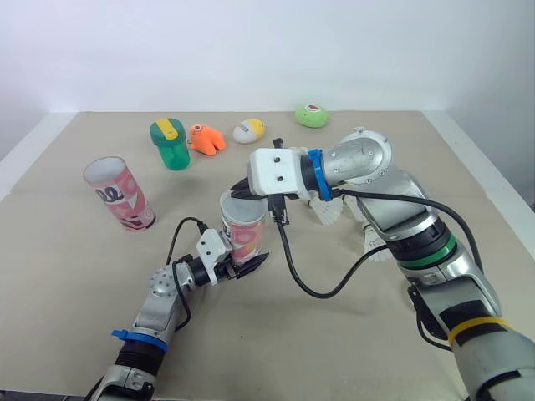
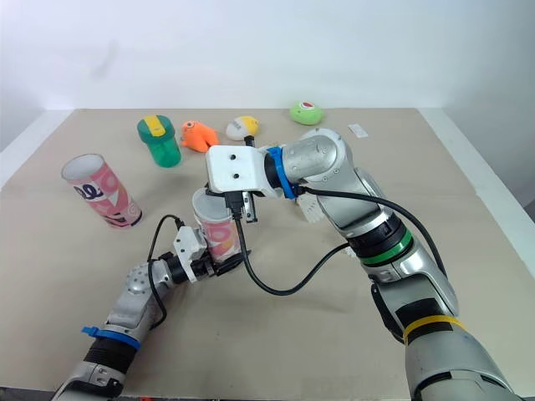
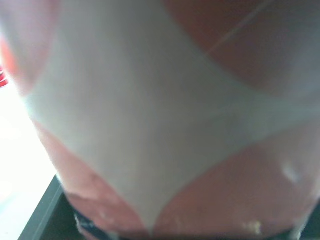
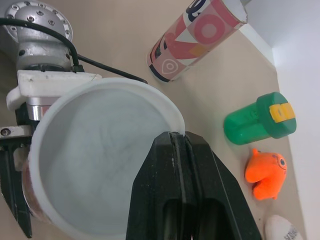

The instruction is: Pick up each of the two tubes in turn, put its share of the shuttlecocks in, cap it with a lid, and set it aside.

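A pink patterned tube (image 1: 244, 234) stands upright at the table's middle, its white mouth (image 4: 100, 160) open. My left gripper (image 1: 241, 266) is shut on its lower part, and the tube's wall (image 3: 160, 125) sits close against the left wrist camera. My right gripper (image 4: 178, 139) hovers just over the tube's rim, fingers pressed together with nothing visible between them. A second pink tube (image 1: 119, 194) stands upright at the left. White shuttlecocks (image 1: 330, 213) lie behind my right arm, with another (image 1: 376, 244) beside it.
Along the far side sit a green bottle with a yellow latch (image 1: 170, 143), an orange toy fish (image 1: 206, 138), a white and yellow toy (image 1: 248, 129) and a green toy (image 1: 312, 115). A black cable (image 1: 292, 267) loops down from my right wrist.
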{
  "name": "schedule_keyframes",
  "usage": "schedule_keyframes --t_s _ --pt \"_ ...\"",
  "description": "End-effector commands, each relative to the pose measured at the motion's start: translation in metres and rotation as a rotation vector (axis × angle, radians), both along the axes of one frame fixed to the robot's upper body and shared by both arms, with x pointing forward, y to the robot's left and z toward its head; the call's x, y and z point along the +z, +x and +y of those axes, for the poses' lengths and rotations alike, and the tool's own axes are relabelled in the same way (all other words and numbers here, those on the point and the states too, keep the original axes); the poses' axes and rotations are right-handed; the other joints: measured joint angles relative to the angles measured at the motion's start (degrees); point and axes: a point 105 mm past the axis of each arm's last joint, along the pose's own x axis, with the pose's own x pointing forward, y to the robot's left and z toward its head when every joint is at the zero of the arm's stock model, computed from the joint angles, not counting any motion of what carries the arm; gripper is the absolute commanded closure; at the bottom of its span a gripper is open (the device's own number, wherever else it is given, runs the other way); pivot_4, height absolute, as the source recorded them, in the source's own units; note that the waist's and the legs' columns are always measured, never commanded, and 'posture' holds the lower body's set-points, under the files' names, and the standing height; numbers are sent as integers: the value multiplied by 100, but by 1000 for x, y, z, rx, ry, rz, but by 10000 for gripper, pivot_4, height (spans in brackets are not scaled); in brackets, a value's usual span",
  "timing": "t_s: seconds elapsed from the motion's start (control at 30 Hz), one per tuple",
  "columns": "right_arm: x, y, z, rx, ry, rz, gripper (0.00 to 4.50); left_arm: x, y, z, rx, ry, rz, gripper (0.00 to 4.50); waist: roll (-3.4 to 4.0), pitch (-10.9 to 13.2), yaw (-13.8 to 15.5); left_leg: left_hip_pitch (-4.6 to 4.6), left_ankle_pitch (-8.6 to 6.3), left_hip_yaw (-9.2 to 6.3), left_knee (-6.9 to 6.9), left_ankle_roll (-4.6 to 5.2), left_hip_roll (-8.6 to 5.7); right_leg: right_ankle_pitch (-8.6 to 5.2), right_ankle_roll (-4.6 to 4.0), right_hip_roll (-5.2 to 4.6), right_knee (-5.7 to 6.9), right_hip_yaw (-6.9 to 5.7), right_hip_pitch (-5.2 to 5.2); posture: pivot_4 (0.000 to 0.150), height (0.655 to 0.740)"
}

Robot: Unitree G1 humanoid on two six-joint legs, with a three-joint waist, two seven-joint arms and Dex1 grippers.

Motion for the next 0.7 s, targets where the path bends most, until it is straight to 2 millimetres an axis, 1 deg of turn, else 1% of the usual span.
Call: schedule_keyframes --t_s 0.03,0.07,0.1,0.13,0.23,0.3,0.4,0.43,0.5,0.53,0.6,0.63,0.67,0.7 --pt "-10 -1 -2 9 -55 -1 44482 -30 -6 -5 -5 18 121 11786 0 0 0 0 1 0 0 1 -2 1 1 -3 0 -1 0 1500 7400" --pt "-9 -2 -1 14 -45 3 44482 -30 -6 -6 -6 17 121 11786 0 0 0 0 2 0 0 2 -4 1 2 -7 0 -1 0 1500 7400" --pt "-7 -4 0 22 -36 10 41396 -30 -6 -6 -6 17 121 11786 0 0 0 0 2 0 -1 4 -6 1 2 -11 0 -3 0 1500 7400" --pt "-5 -5 0 27 -27 17 37634 -30 -6 -6 -6 16 121 11786 0 0 0 0 3 1 -1 5 -9 1 3 -14 0 -4 0 1500 7400" --pt "-1 -7 1 35 -10 33 23593 -30 -6 -6 -6 16 121 11786 0 0 0 0 4 2 -4 7 -16 1 4 -25 -1 -7 -1 1500 7400" --pt "3 -7 0 35 2 34 16077 -30 -6 -6 -5 16 121 11786 0 0 0 1 7 1 -7 11 -22 1 5 -31 -1 -10 -1 1500 7400" --pt "15 -3 -1 26 44 23 3211 -30 -7 -6 -5 16 121 11786 0 0 0 1 10 -1 -13 16 -32 -1 8 -41 -1 -13 -1 1500 7400" --pt "20 -3 -1 25 62 21 1441 -30 -7 -6 -4 16 121 11786 -1 0 -1 1 10 -1 -14 17 -36 -1 9 -45 -1 -14 -1 1500 7400" --pt "35 -4 -1 38 109 25 1441 -30 -7 -6 -4 15 122 11786 -3 2 -1 0 12 -2 -16 19 -42 -3 12 -53 -1 -17 -1 1500 7400" --pt "42 -5 -2 43 128 25 3595 -30 -7 -6 -3 15 122 11786 -5 3 -1 0 12 -2 -16 20 -44 -3 13 -56 -1 -17 -2 1500 7400" --pt "54 -7 -3 53 159 26 11304 -30 -7 -6 -3 14 122 11786 -6 4 0 -4 14 -3 -17 23 -51 -4 17 -65 -2 -19 -3 1500 7400" --pt "57 -8 -4 62 167 32 16016 -30 -7 -6 -3 13 122 11786 -6 4 0 -6 15 -4 -17 25 -57 -5 21 -69 -2 -18 -3 1500 7400" --pt "59 -11 -4 74 171 43 21195 -30 -7 -6 -3 13 121 11786 -6 4 0 -6 15 -4 -17 25 -59 -6 22 -71 -2 -18 -2 1500 7400" --pt "59 -13 -4 84 170 58 24696 -30 -7 -6 -3 13 121 11786 -7 4 0 -6 15 -6 -17 25 -60 -7 24 -72 -3 -18 -1 1500 7400"
